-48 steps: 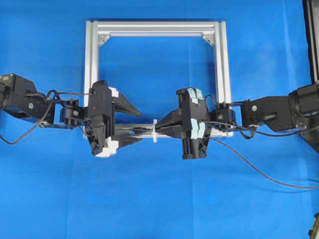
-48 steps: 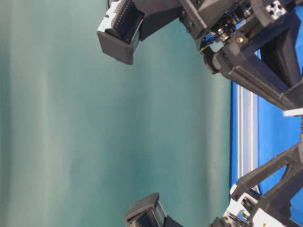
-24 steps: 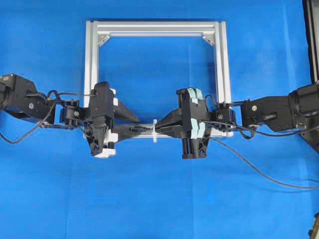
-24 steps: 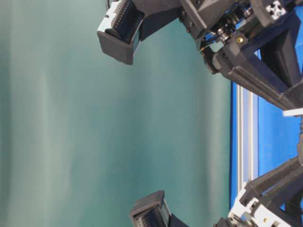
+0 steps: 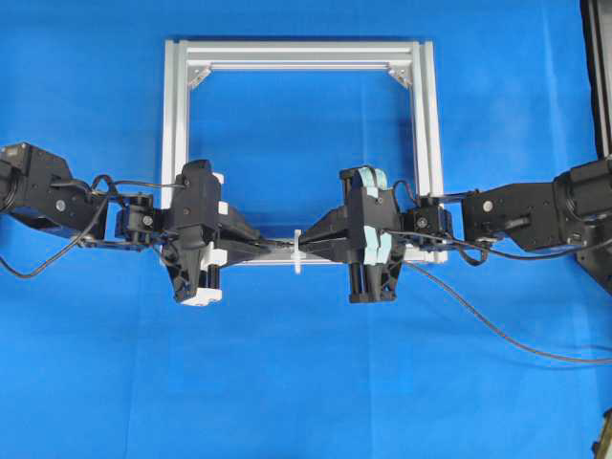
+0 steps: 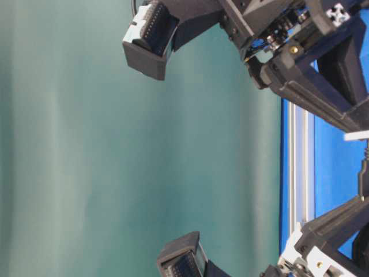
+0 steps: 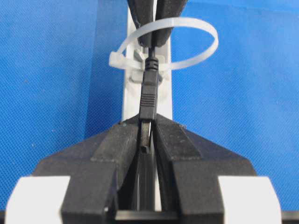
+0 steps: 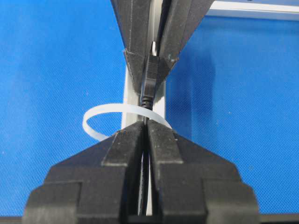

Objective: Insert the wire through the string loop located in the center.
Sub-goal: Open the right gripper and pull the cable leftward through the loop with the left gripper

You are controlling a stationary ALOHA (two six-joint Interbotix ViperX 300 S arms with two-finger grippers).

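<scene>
In the left wrist view the wire's black plug (image 7: 148,95) has come through the white string loop (image 7: 187,32). My left gripper (image 7: 148,122) is shut on the plug's metal tip. Beyond the loop, the right gripper's fingers (image 7: 138,14) pinch the thin cable. In the right wrist view my right gripper (image 8: 145,127) is shut on the wire just before the string loop (image 8: 96,117), and the plug (image 8: 149,79) sits between the left fingers beyond. From overhead, the left gripper (image 5: 279,246) and right gripper (image 5: 307,246) meet tip to tip at the loop (image 5: 296,254) on the frame's near bar.
The square aluminium frame (image 5: 177,143) lies on the blue cloth, with both arms reaching across its near bar. The wire's slack (image 5: 497,330) trails off to the right from the right gripper. A dark stand (image 5: 598,67) borders the right edge.
My left gripper, wide open a second ago, has shut on the plug's tip sticking out of the loop. The right gripper has stayed shut on the wire in the same place.
</scene>
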